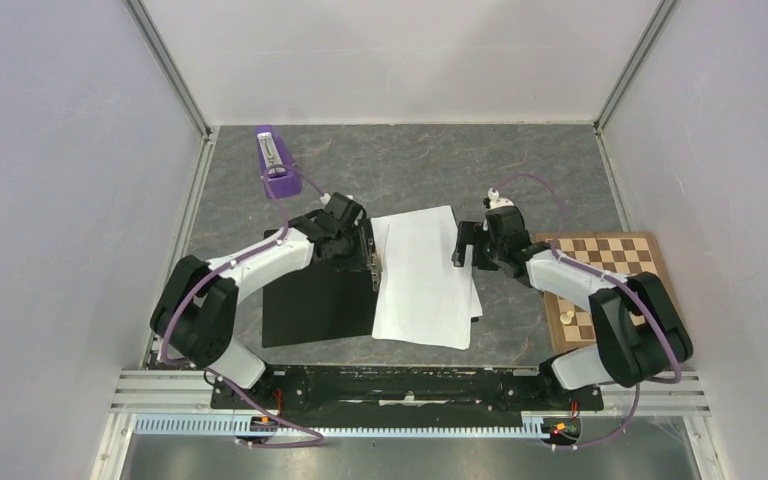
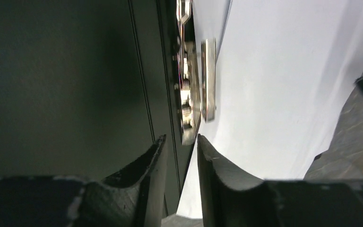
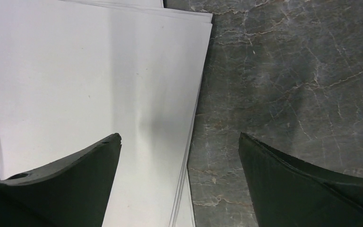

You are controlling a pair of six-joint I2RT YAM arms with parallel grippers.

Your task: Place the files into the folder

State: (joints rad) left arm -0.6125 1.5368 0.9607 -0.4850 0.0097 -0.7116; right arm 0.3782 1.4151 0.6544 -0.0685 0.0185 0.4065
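Nearest the arm bases, the folder (image 1: 310, 305) lies open on the desk (image 1: 440, 170), black inside facing up, its left half bare. The files (image 1: 425, 280) lie as a loose stack just right of the spine, covering where the right half should be; the sheets are slightly fanned and the stack's right edge runs out over the desk. Step in hand, as I judge it: seat the sheets at the metal spine clip (image 2: 189, 104). The left jaws stand narrowly apart with the clip's near end at their mouth; whether they pinch it cannot be told. The right jaws stand wide open across the stack's right edge, one finger over paper, the other over bare desk, holding nothing. To do this well: work the clip squarely with the left jaws, without twisting the spine; use the right jaws to nudge all sheets together toward the spine, since thin paper probably buckles if pushed from one corner. Whether any sheet already sits under the clip is unclear. To the right rests a chessboard (image 1: 610, 265); farthest back stands a purple holder (image 1: 275, 165)
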